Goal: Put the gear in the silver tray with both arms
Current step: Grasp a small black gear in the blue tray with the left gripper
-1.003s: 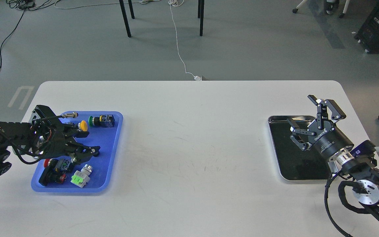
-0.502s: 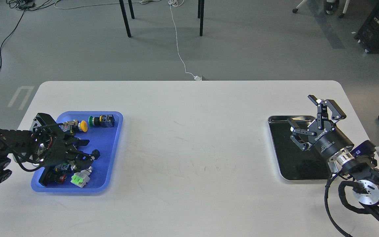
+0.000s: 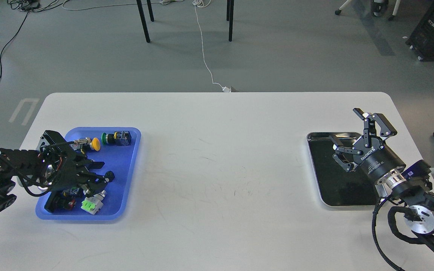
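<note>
My left gripper (image 3: 102, 170) hangs low over the blue tray (image 3: 126, 165), its two black fingers apart with blue tray bottom showing between them. A small dark round piece (image 3: 108, 175) sits at the lower fingertip; I cannot tell whether it is the gear. No gear shows clearly elsewhere. The silver tray (image 3: 315, 165) lies at the right, its dark bottom bare. My right gripper (image 3: 346, 126) is open and empty, held above the tray's far right part.
The blue tray holds a yellow-capped button (image 3: 95, 143), a green button with a black block (image 3: 117, 138), a red and black switch (image 3: 60, 202) and a green and white part (image 3: 90, 205). The white table (image 3: 220, 169) spans between the trays.
My left gripper has moved nearer to me and lower inside the blue tray, over the parts there. In the last half second it barely moved. The right arm has stayed still.
</note>
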Controlling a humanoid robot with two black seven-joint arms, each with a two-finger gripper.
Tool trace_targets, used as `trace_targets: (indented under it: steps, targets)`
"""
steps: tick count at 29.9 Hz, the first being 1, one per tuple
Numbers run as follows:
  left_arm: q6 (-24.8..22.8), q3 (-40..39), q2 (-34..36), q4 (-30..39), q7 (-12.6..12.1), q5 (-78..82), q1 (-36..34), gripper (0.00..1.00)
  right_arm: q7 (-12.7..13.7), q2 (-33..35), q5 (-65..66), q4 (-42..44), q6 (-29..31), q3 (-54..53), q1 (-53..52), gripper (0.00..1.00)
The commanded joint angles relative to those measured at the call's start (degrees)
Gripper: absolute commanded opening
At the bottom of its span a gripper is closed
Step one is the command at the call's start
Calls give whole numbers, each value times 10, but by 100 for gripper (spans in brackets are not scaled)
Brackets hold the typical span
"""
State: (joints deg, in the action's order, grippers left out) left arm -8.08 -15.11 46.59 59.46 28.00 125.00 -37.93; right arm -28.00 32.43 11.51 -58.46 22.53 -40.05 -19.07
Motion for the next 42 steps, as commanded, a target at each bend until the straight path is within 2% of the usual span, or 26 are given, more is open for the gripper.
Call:
trace_targets:
  steps: [1, 7, 42]
  targets:
    - [0, 0, 0, 0, 0, 0, 0, 54, 0, 0, 0, 0, 0, 0, 0, 99]
    - [-1, 1, -8, -9, 0, 0, 0, 48, 0, 0, 0, 0, 0, 0, 0, 99]
    - [-1, 0, -15, -13, 0, 0, 8, 48, 0, 0, 0, 0, 0, -2, 0, 99]
